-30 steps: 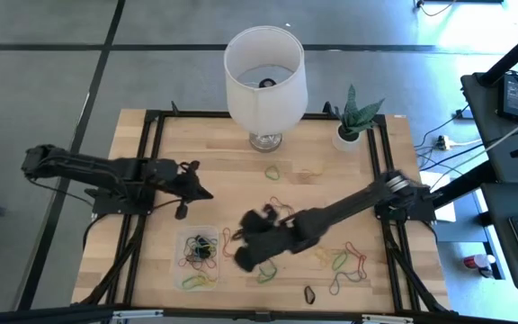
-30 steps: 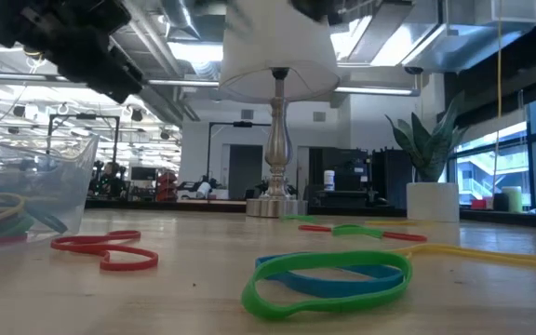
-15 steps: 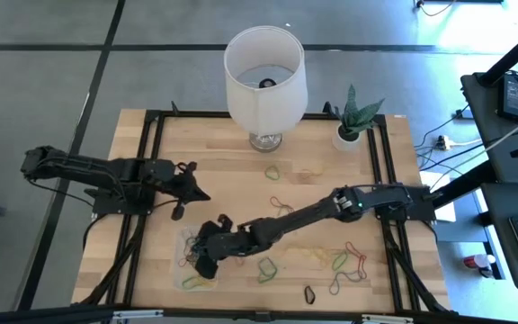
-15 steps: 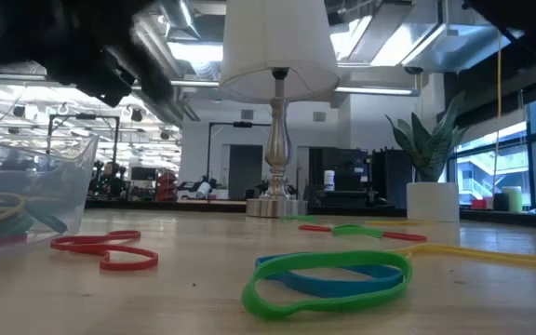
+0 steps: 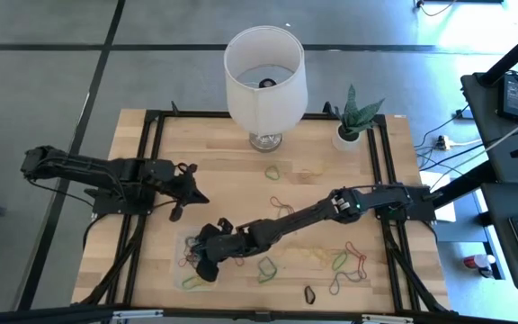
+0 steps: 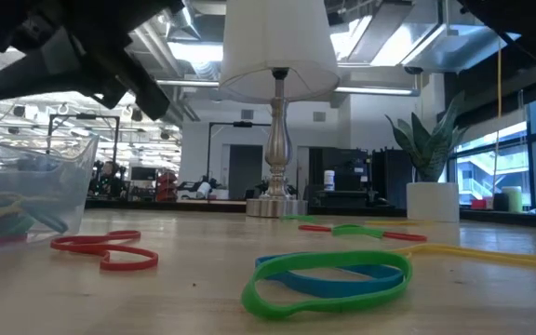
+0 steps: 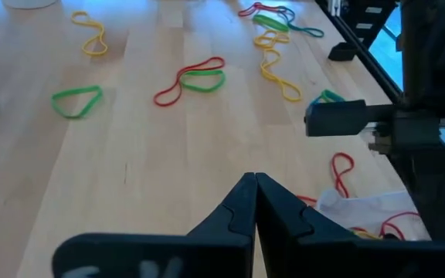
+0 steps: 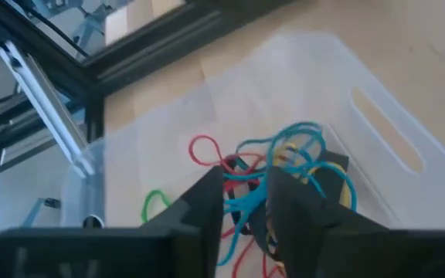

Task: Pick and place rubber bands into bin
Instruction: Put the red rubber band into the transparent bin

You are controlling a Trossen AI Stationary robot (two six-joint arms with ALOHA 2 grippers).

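The right claw (image 5: 207,259) hangs over the bin (image 5: 185,273), slightly open, with blue and red rubber bands (image 8: 247,188) between its fingers. Many bands (image 5: 347,261) are left on the table (image 5: 232,184), mostly from 3 to 5 o'clock. The left claw (image 5: 192,193) waits pinched together, empty.

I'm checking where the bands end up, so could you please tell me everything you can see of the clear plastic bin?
The clear plastic bin is a shallow, see-through rectangular tray with rounded corners and a slot-shaped handle cutout in one wall. It sits flat on the wooden table near its front left. Inside lies a tangle of rubber bands in red, blue, yellow, green and black. The right hand hovers directly over it, fingers slightly apart.
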